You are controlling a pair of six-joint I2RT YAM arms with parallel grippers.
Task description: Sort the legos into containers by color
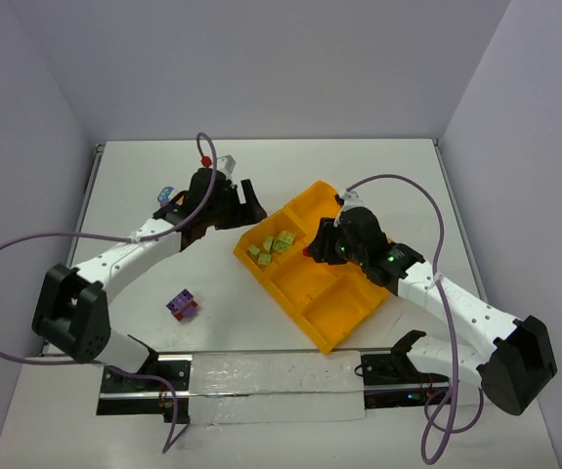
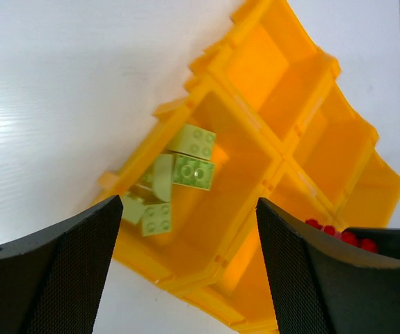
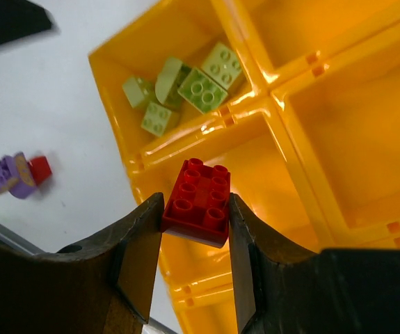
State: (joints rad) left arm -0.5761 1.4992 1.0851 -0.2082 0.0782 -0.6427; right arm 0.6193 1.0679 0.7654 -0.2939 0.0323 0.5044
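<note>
**Top view, read from 6 o'clock to 12 o'clock.** Nearest the arm bases, a small clump of purple and red studded plastic bricks [image 1: 182,304] lies on the white table [image 1: 261,327]. It sits at 8 o'clock of the orange-yellow plastic tray [image 1: 344,313], well apart from it.

The tray is split into rectangular compartments by raised walls. It is turned cornerwise, right of the table's centre.

Over the tray's middle hangs the right gripper [image 3: 196,203]. Its two fingers pinch a red studded plastic brick [image 3: 201,193] by opposite sides, studs facing the wrist camera. The red brick is above the compartment next to the one with the green pieces.

Several yellow-green studded plastic bricks [image 1: 272,246] lie loosely heaped in the compartment at the tray's 9 o'clock corner. Some have studs up, others are tipped on edge.

Farthest away, at 10 o'clock of the tray and near its rim, the left gripper [image 2: 189,203] hovers with fingers spread wide and nothing between them. Its wrist view looks down through that gap onto the yellow-green bricks.
</note>
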